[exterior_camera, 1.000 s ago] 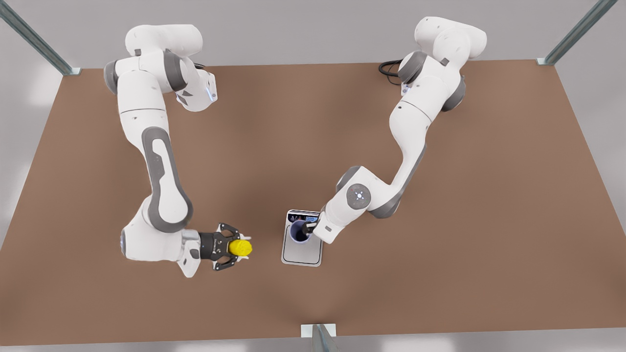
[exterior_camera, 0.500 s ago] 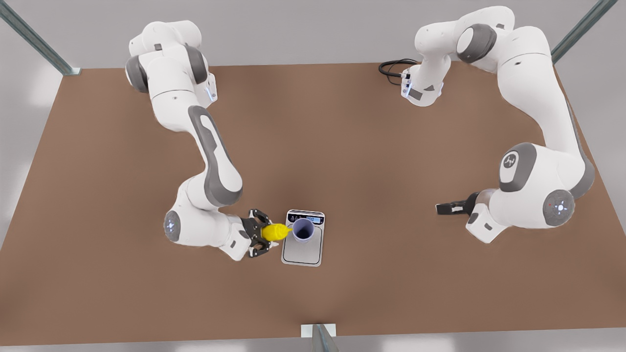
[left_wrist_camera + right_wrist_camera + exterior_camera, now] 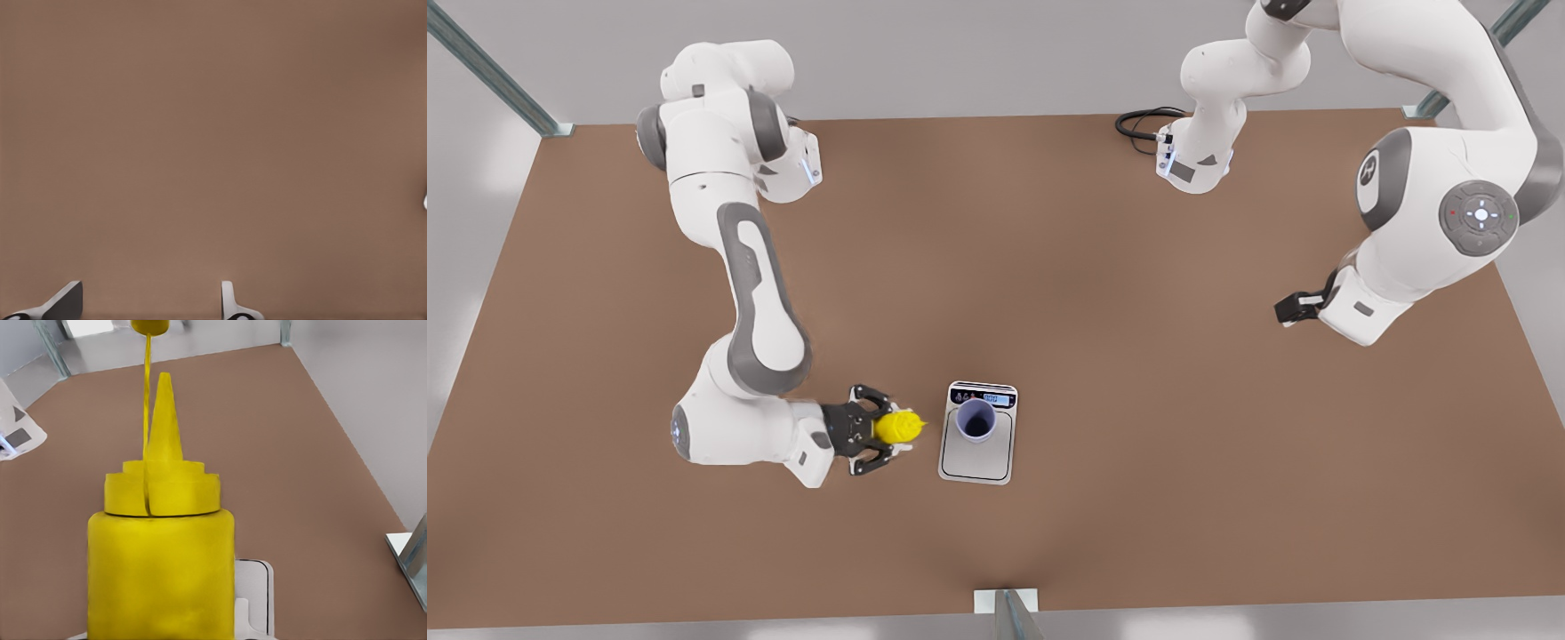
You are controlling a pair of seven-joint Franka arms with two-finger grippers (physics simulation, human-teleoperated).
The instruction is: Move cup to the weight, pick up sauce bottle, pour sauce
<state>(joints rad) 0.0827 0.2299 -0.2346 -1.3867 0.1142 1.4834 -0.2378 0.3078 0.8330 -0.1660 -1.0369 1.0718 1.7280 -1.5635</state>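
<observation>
The sauce bottle (image 3: 895,428) is held in the right gripper (image 3: 882,430), whose fingers close on its yellow body just off the weight (image 3: 976,457) toward the front view's left, with the nozzle pointing at the weight but stopping short of it. In the right wrist view the sauce bottle (image 3: 161,557) carries no label, and a thin yellow strand with a cap rises beside its nozzle. The cup (image 3: 975,420) stands upright on the weight's steel plate, near the dark strip, whose blue display shows digits too small to read. The right arm bends low over the table (image 3: 1094,293), its forearm nearly level. The left gripper (image 3: 1294,307) hangs well apart at the front view's right, raised on a folded arm, waiting; its fingers (image 3: 67,301) stand spread, holding nothing above bare table.
</observation>
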